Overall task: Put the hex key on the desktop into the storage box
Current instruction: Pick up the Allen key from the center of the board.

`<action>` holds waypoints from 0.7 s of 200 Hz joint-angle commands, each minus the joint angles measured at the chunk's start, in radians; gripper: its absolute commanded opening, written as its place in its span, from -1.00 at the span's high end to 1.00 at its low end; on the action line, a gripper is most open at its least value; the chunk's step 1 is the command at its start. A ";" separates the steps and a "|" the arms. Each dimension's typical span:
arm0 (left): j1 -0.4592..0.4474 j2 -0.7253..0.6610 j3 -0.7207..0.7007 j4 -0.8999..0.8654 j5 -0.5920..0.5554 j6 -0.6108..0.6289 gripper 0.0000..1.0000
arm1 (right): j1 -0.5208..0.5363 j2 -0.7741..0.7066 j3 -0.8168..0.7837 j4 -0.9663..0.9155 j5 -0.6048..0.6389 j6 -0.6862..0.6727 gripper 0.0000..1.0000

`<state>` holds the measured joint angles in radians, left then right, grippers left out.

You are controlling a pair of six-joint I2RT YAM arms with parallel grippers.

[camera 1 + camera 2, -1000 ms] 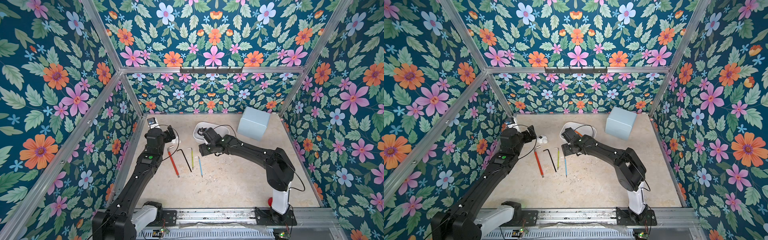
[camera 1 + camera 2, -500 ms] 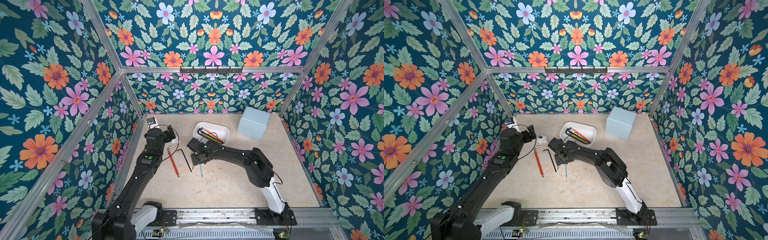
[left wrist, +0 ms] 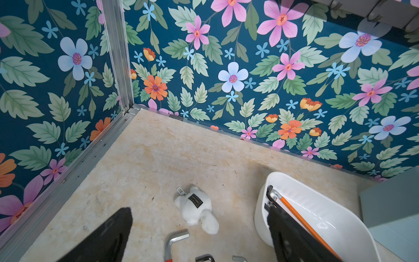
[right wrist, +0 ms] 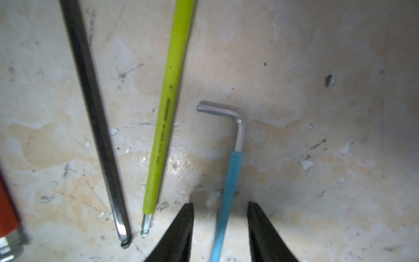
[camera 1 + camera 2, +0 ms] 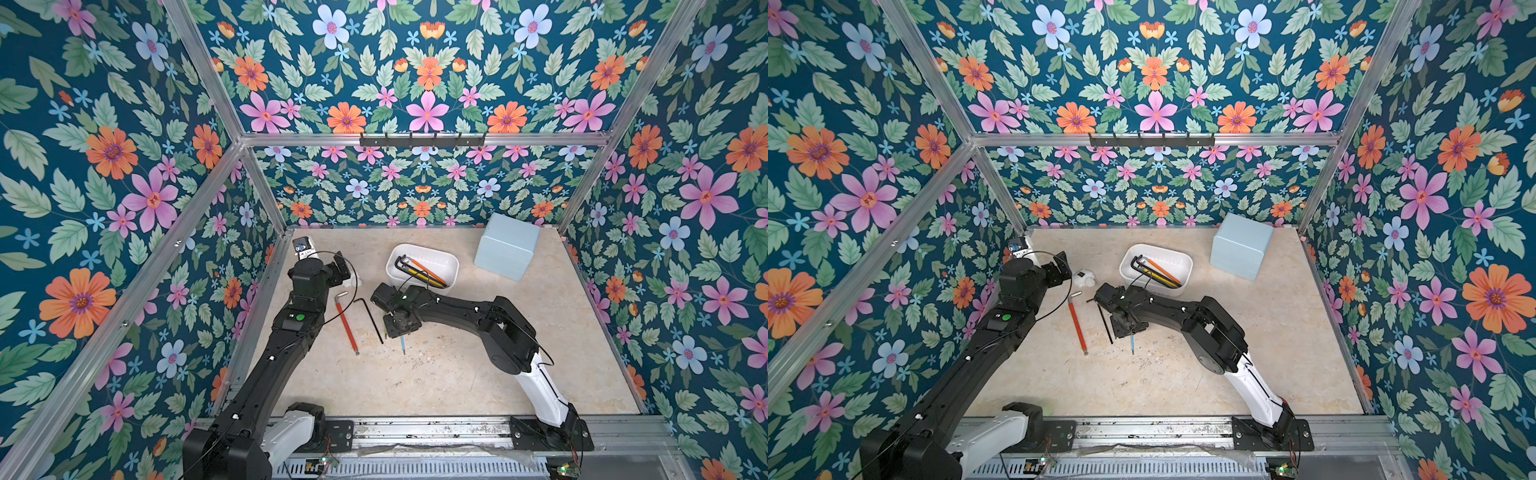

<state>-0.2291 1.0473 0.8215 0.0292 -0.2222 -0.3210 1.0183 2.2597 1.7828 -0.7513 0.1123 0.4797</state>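
The desktop (image 5: 478, 374) carries both arms. The right arm (image 5: 498, 328) reaches from its base rail, elbow bent, forearm stretched toward the middle, wrist pitched down over the loose keys. The left arm (image 5: 286, 340) extends along the left wall, its wrist raised near the far corner.

The pale blue cube box (image 5: 505, 249) stands at the far right. The white storage box (image 5: 436, 259) sits beside it toward the middle, just beyond the right wrist, with black, orange and yellow hex keys (image 5: 419, 270) inside.

The right gripper (image 4: 220, 204) is low over the desktop. Its jaws stand apart, astride the blue-sleeved hex key (image 4: 229, 181) with a gap on each side, not yet clamped. That key lies flat on the desktop. Beside it lie a yellow-green hex key (image 4: 167, 113), a bare dark hex key (image 4: 90, 102) and a red-sleeved hex key (image 5: 346, 324).

The left gripper (image 3: 199, 214) is spread wide and holds nothing, above a small white plush toy (image 3: 192, 204).
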 commanded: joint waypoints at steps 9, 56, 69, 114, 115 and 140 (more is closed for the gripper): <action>0.001 -0.013 -0.008 0.002 -0.018 0.010 -0.99 | 0.012 0.012 -0.005 -0.041 -0.006 0.026 0.15; 0.001 -0.021 -0.012 0.001 -0.021 0.010 -0.99 | 0.014 0.015 -0.049 -0.049 -0.053 0.045 0.43; 0.001 -0.022 -0.014 0.000 -0.020 0.010 -0.99 | 0.014 0.015 -0.064 -0.042 -0.061 0.046 0.54; 0.001 -0.028 -0.018 -0.001 -0.021 0.009 -0.99 | 0.014 0.010 -0.092 -0.004 -0.079 0.045 1.00; 0.001 -0.028 -0.018 -0.002 -0.021 0.008 -0.99 | 0.014 0.009 -0.092 -0.005 -0.079 0.045 1.00; 0.001 -0.032 -0.019 -0.002 -0.025 0.008 -0.99 | 0.011 -0.002 -0.092 -0.011 -0.058 0.029 1.00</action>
<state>-0.2291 1.0218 0.8047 0.0269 -0.2363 -0.3145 1.0271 2.2379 1.7073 -0.7029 0.1307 0.5209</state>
